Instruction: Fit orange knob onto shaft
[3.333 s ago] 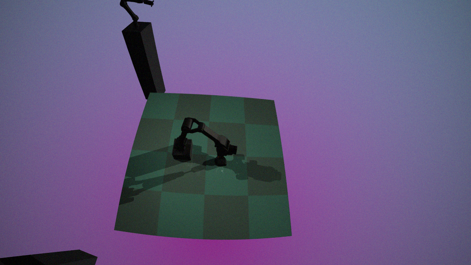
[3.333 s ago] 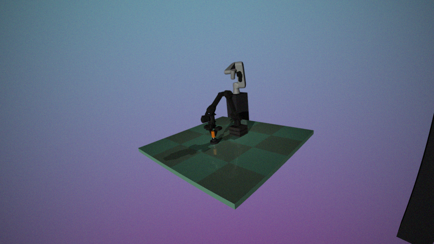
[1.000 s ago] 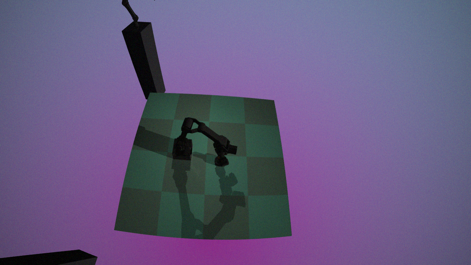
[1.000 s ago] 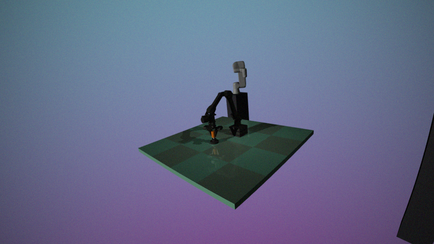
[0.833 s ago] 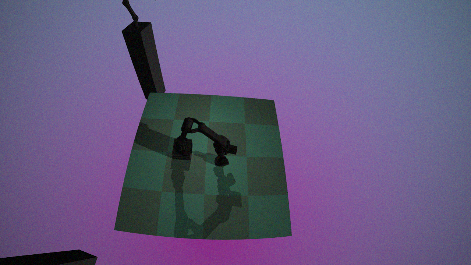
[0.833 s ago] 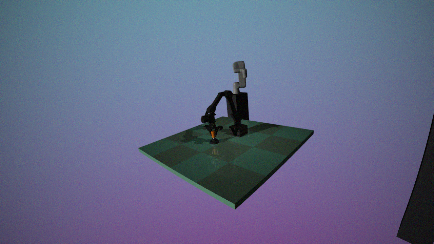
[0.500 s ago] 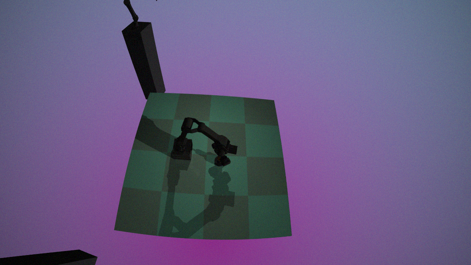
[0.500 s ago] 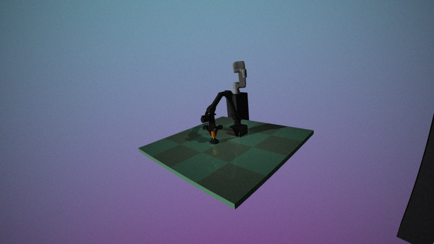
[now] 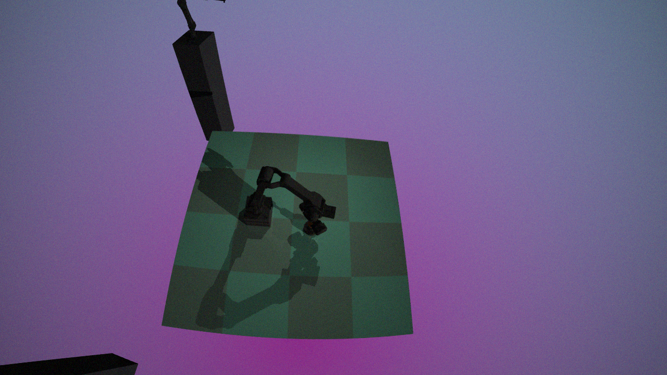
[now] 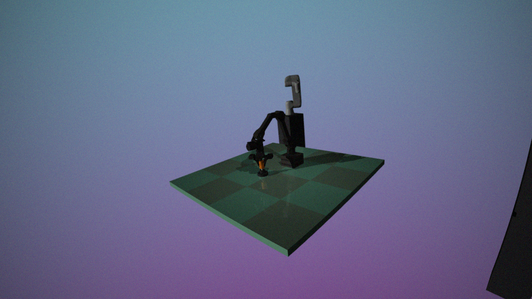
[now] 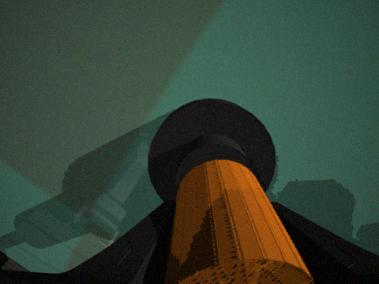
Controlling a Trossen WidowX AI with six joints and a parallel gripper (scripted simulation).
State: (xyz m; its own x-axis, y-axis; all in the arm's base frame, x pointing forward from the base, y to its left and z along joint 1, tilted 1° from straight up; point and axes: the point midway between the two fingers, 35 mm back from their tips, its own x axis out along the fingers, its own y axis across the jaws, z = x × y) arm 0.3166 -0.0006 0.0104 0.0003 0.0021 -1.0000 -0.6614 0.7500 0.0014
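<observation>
My gripper [image 11: 221, 211] [image 10: 262, 162] [image 9: 313, 227] is shut on the orange knob [image 11: 232, 237] [image 10: 261, 163], a ribbed orange cylinder that stands upright between the dark fingers. In the wrist view the knob's far end sits right over the middle of the round dark pedestal [image 11: 174, 142] [image 10: 262, 173]. The silver shaft is hidden behind the knob, so I cannot tell how far down the knob sits. In the exterior view the knob stands just above the pedestal on the green checkered board [image 10: 282, 208] [image 9: 373, 298] [image 11: 316, 58].
The arm's base [image 9: 256, 212] [image 10: 291, 159] stands on the board behind the pedestal. A tall dark block [image 9: 202, 84] [image 10: 296, 130] with a grey arm [image 10: 294, 92] on top rises beyond the board's far edge. Dark slabs show at the picture edges [image 9: 70, 364] [image 10: 515, 238].
</observation>
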